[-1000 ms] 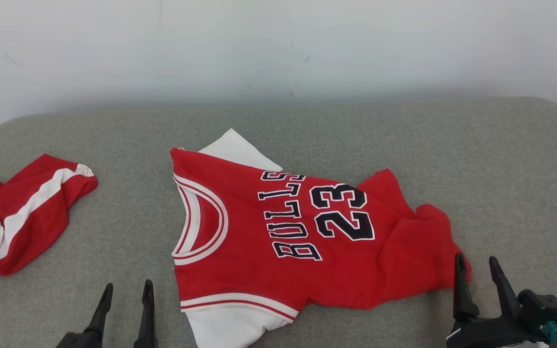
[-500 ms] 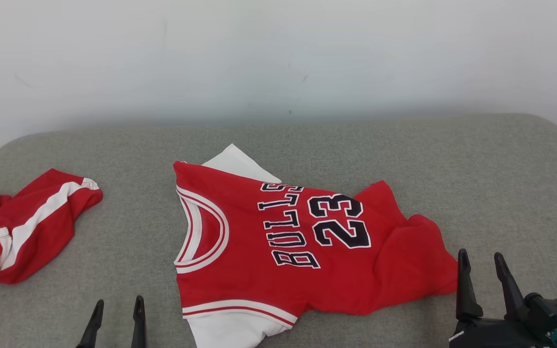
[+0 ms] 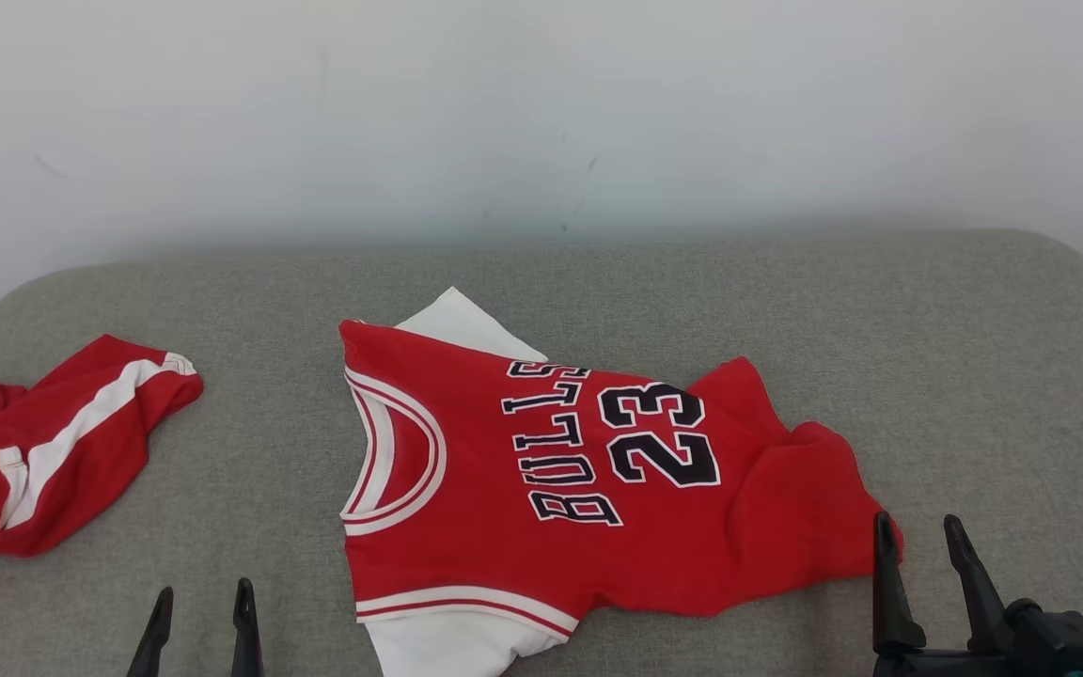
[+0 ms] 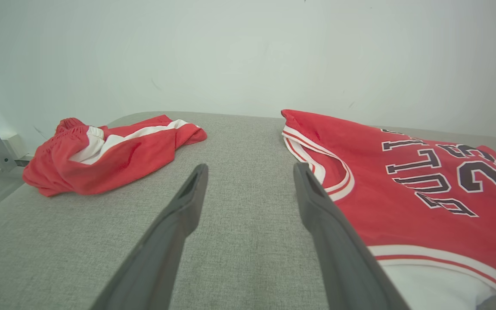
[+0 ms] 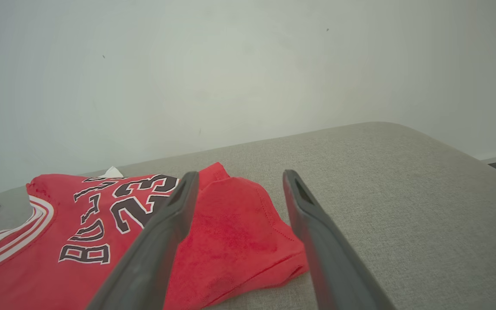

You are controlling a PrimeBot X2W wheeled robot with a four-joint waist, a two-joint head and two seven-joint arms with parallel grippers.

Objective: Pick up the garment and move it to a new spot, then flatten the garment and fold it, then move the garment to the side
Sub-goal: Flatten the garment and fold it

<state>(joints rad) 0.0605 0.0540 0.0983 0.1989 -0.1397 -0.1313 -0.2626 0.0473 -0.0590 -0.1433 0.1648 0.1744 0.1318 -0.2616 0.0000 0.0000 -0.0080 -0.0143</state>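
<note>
Head view gives me a grey woven fabric-covered surface with rounded corners against a plain white wall. At my far left lies a crumpled pair of red shorts with a white side stripe, well apart from everything else. Nothing lies between either gripper and the cloth.

The left gripper is held well above bare fabric, jaws wide and holding nothing, just beside the collar end. The right gripper also stands wide and empty at the hem corner; its inner finger overlaps the red edge from this angle, and I cannot tell whether it touches.

The red sleeveless basketball jersey with dark "BULLS 23" lettering lies near the middle of the surface, print up, white-trimmed neck toward my left, hem toward my right. White cloth pokes out at its far and near armholes. The chest is fairly flat, while the hem end is rumpled, with a raised fold.
</note>
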